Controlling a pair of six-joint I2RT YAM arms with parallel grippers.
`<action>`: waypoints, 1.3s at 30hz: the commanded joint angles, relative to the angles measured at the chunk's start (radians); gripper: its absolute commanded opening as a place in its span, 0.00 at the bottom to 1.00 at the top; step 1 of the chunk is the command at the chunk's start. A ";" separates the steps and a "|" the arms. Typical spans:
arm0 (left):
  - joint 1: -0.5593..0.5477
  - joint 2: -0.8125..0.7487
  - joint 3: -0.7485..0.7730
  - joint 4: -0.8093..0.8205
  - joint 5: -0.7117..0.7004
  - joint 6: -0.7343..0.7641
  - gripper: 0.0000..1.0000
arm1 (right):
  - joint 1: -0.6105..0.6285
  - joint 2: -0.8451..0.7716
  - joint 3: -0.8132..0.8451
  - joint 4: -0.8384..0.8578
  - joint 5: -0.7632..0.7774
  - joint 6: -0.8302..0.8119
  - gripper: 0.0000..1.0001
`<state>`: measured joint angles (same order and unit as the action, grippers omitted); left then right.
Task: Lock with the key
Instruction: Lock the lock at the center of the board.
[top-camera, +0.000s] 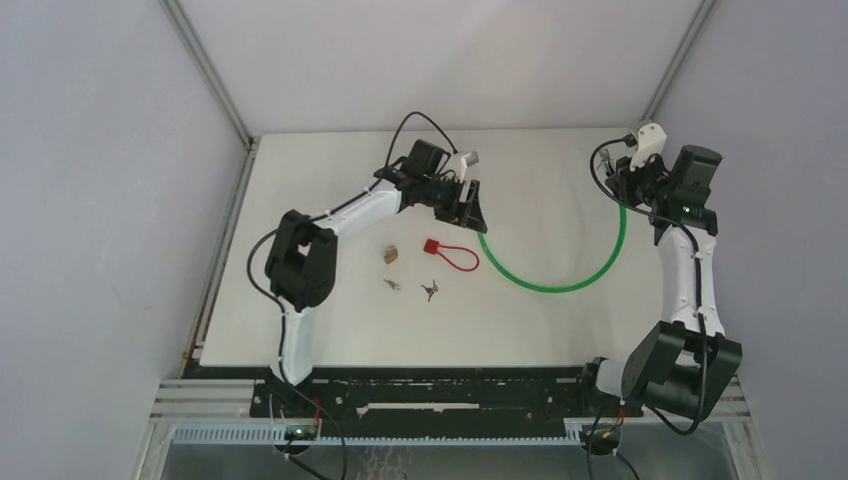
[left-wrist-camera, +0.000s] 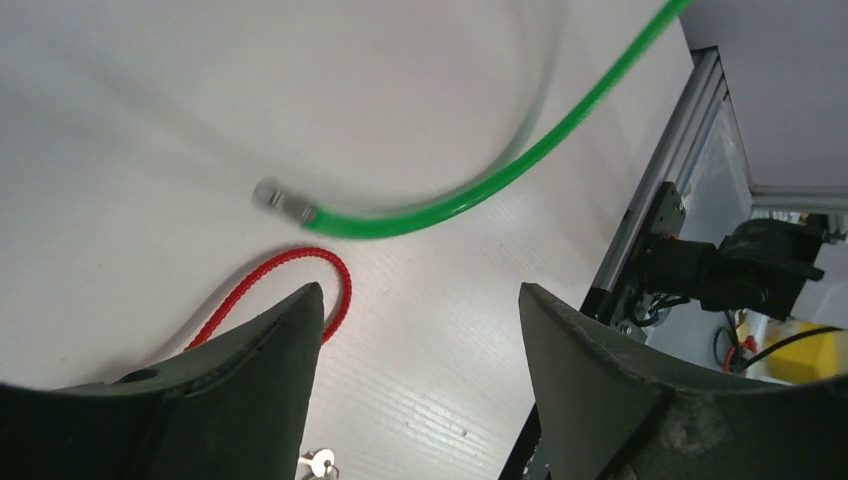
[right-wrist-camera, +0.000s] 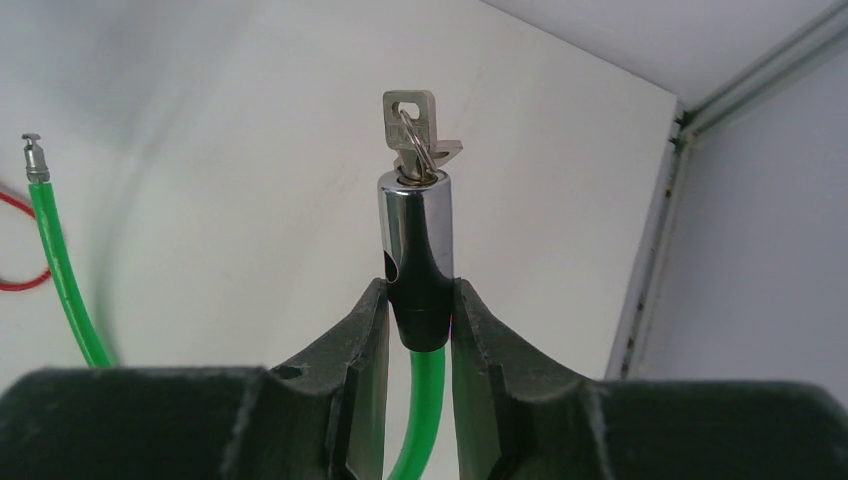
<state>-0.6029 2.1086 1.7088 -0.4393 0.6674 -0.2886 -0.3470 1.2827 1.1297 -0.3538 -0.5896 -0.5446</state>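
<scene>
White bench (top-camera: 560, 340), plain grey walls, nothing fancy. Right jaws are clenched on the dark collar (right-wrist-camera: 420, 320) of the chrome lock barrel (right-wrist-camera: 415, 230), upper right of the overhead view, and the key (right-wrist-camera: 410, 125) is already sitting in its top end. Left jaws are spread wide, holding nothing, over the green cable (top-camera: 550, 290) and its metal tip (left-wrist-camera: 285, 200), middle left of my left wrist view. My worries: that tip looks blurry, so I could close on air; the side hole (right-wrist-camera: 388, 265) in the barrel sits right by my finger (right-wrist-camera: 365, 340), so the tip might get blocked; and twisting the key could spin the barrel in such a low grip. No brands or writing I can read anywhere.
</scene>
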 joint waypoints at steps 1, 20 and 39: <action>0.004 -0.175 -0.043 0.011 0.031 0.139 0.76 | 0.000 -0.057 0.052 0.072 -0.145 0.074 0.00; 0.001 -0.360 0.103 -0.093 -0.038 0.261 0.72 | 0.061 -0.157 0.097 0.003 -0.433 0.141 0.00; -0.040 -0.377 0.411 -0.330 0.107 0.637 0.56 | 0.374 -0.170 0.151 -0.131 -0.352 0.013 0.00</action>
<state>-0.6346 1.7702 2.0296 -0.7086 0.7322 0.2272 -0.0399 1.1286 1.2381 -0.4847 -0.9646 -0.5026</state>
